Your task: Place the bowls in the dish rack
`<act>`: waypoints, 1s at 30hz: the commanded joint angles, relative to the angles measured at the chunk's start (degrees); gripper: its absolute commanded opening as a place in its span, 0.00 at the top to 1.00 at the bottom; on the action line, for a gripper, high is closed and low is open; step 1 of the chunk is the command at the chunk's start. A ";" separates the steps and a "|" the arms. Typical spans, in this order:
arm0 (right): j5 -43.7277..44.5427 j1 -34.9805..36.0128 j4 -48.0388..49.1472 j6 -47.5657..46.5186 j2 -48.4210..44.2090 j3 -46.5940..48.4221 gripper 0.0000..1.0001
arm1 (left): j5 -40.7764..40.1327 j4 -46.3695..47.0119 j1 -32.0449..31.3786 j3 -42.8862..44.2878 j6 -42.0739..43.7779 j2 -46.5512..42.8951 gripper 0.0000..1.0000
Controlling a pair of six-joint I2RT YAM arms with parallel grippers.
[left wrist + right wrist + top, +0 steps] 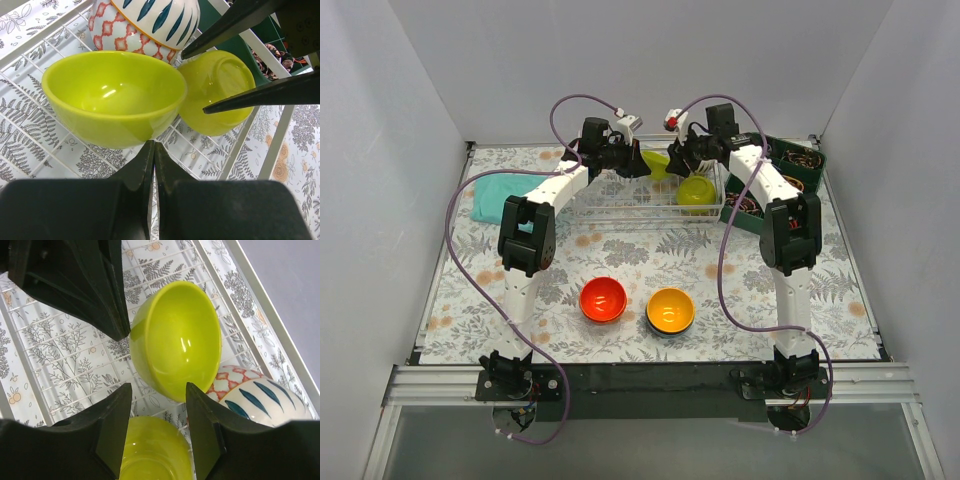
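The white wire dish rack (610, 207) stands at the back middle. In it, one lime-green bowl (112, 92) leans on its side and a second lime-green bowl (217, 90) lies beside it, base showing. A cream bowl with blue drops and red lattice (112, 35) rests behind them. My left gripper (153, 146) is shut and empty, its tips just under the first lime bowl (175, 340). My right gripper (157, 397) is open, its fingers either side of the second lime bowl (155, 450). A red-orange bowl (603, 299) and an orange-yellow bowl (671, 309) sit on the table in front.
A dark green compartment tray (790, 172) of small items stands right of the rack, close to the right arm. A teal cloth (500, 195) lies left of the rack. Both grippers are close together over the rack's middle. White walls enclose the table.
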 commanded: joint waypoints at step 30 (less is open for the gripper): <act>-12.87 1.27 3.81 1.87 4.76 5.42 0.94 | -6.69 -3.02 1.90 -5.82 4.52 -7.99 1.00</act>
